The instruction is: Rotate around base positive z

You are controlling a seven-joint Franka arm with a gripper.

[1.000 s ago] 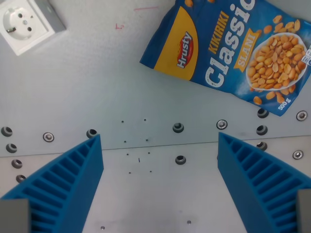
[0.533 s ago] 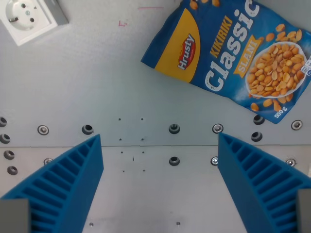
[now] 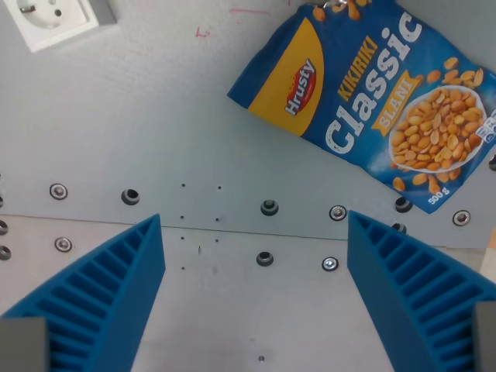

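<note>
Beyond the spread fingers (image 3: 116, 294) (holding nothing), peanut bag (image 3: 372, 108).

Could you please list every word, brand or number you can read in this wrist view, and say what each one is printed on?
All the readable text is on the blue peanut bag:
"Hrusty", in the red logo on its yellow panel
"KIKIRIKI", in yellow letters
"Classic", in large white letters
"SLANI", on the orange banner
"500 g", near the lower corner
The white wall socket bears no readable text.
</note>
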